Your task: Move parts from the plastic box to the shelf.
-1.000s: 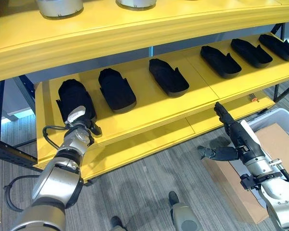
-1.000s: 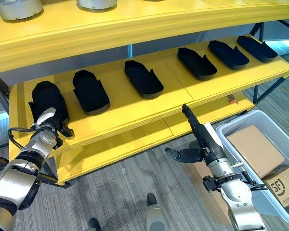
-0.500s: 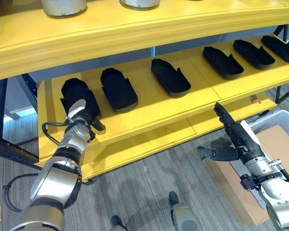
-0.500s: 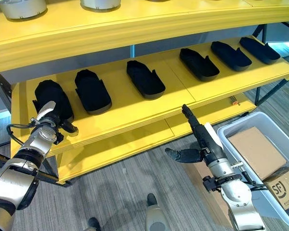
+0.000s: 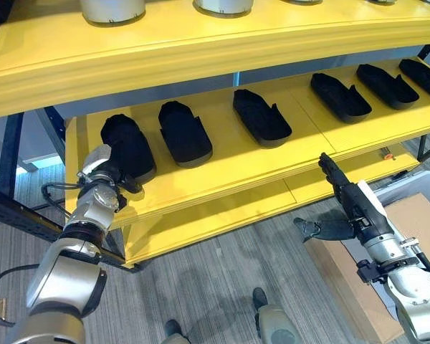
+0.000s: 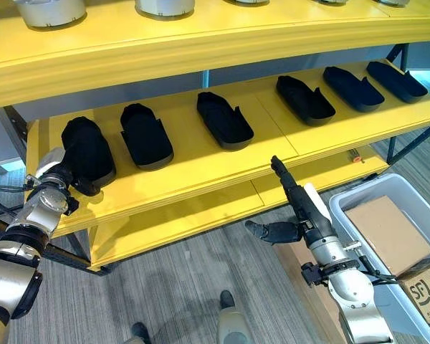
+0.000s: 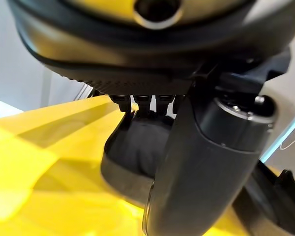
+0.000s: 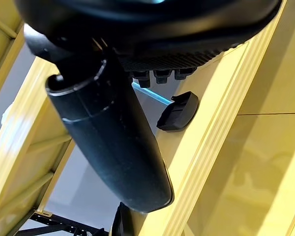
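Yellow metal shelf unit (image 5: 222,179) spanning the scene, with black moulded shoe-shaped plastic parts laid in a row on the middle level. Leftmost black part (image 5: 127,145) at the far-left end of that level, near the front edge. Left hand (image 5: 104,172) just in front of this part at the shelf's near edge; left wrist view: fingertips (image 7: 137,102) reaching to the part's (image 7: 137,147) rim, thumb extended alongside; whether curled onto the rim or merely resting there, cannot tell.

Second black part (image 5: 185,132) just right of the first, apart from it. Third black part (image 5: 261,117) near the middle of the level. Three more black parts (image 5: 340,97) at the right end, spaced apart, angled toward the far right.

Right hand (image 5: 344,204) near and right, in front of the lower yellow shelf board (image 5: 222,211), not touching it; fingers straight and together, pointing up toward the shelf edge, thumb spread out to the left; holding nothing.

Grey translucent plastic box (image 6: 387,236) on the floor at far right, below the right arm, containing brown cardboard cartons (image 6: 387,233). Small orange object (image 5: 385,154) on the lower shelf board at right. Grey round metal canisters (image 5: 113,8) on the top level, upper left. Grey wood-grain floor (image 5: 201,287) below.
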{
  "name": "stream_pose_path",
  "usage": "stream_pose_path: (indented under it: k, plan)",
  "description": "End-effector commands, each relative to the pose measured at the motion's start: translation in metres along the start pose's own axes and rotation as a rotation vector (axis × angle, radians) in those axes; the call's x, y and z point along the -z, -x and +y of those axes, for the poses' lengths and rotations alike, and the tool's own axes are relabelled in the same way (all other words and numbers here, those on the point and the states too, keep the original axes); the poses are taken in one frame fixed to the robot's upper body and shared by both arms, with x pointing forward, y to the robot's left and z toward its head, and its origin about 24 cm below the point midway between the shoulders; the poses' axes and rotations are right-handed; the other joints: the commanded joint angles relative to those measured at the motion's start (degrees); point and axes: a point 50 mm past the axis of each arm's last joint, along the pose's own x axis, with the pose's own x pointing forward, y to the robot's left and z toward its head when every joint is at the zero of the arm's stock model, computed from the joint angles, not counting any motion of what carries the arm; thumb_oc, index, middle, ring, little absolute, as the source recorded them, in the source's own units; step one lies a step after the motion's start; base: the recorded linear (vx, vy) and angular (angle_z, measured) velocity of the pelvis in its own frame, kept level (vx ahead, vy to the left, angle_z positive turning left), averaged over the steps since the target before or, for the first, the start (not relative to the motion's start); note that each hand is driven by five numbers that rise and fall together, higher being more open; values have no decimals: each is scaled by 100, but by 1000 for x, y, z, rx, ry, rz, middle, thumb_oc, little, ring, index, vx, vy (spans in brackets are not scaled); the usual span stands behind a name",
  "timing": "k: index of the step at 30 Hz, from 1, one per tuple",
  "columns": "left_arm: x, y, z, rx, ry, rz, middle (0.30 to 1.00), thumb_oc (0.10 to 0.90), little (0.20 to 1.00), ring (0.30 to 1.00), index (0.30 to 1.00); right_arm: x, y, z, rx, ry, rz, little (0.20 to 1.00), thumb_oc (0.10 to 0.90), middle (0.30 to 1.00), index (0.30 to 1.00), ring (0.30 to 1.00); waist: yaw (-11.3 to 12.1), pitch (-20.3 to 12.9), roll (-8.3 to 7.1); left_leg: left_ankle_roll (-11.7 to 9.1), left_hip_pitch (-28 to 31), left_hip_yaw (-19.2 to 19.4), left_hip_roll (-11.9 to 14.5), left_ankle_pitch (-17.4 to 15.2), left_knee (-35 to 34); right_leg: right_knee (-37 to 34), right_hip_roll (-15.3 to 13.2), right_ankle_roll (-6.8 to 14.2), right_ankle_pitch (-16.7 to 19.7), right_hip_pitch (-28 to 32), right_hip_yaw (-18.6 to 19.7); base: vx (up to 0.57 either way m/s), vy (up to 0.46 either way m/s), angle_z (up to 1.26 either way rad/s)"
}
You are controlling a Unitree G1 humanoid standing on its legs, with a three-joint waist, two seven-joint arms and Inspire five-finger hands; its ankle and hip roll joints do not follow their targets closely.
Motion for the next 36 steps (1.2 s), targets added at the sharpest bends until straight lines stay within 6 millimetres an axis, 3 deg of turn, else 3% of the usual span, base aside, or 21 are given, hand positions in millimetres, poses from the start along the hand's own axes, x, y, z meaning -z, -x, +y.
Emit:
stream_pose_path:
  k: [1, 9, 15, 24, 28, 36]
  plan:
    - [-18, -4, 44, -173, 33, -104, 1000, 900, 1000, 1000, 1000, -36, -2, -28, 113, 67, -197, 1000, 900, 1000, 1000, 1000, 57, -434, -53, 66, -416, -413, 268, -212, 550, 238, -425, 195, -649, 426, -195, 0, 0, 0]
    - [-33, -1, 33, -174, 184, -167, 1000, 900, 1000, 1000, 1000, -35, -2, -28, 123, 58, -202, 1000, 900, 1000, 1000, 1000, 21, -418, -76, 76, -428, -402, 273, -211, 571, 263, -405, 182, -639, 363, -152, 0, 0, 0]
    - [-46, 2, 37, -216, 288, -233, 1000, 900, 1000, 1000, 1000, -35, -1, -29, 131, 53, -207, 1000, 900, 1000, 1000, 1000, 5, -420, -82, 83, -452, -399, 285, -218, 596, 297, -391, 169, -644, 321, -143, 0, 0, 0]
    - [-61, 10, 43, -231, 620, -320, 1000, 900, 1000, 1000, 1000, -34, -1, -29, 153, 41, -208, 1000, 900, 1000, 1000, 1000, 7, -441, -64, 86, -477, -410, 290, -216, 607, 302, -379, 150, -646, 311, -136, 0, 0, 0]
    - [-67, 17, 42, -225, 893, -375, 1000, 900, 1000, 1000, 1000, -34, -5, -29, 161, 33, -217, 1000, 900, 1000, 1000, 1000, -4, -435, -58, 91, -500, -419, 308, -211, 624, 334, -361, 129, -658, 282, -126, 0, 0, 0]
    - [-65, 14, 32, -209, 1056, -336, 1000, 900, 1000, 1000, 1000, -36, -10, -24, 143, 20, -235, 1000, 900, 1000, 1000, 1000, -73, -414, -66, 82, -494, -383, 329, -257, 676, 406, -364, 129, -698, 229, -92, 0, 0, 0]
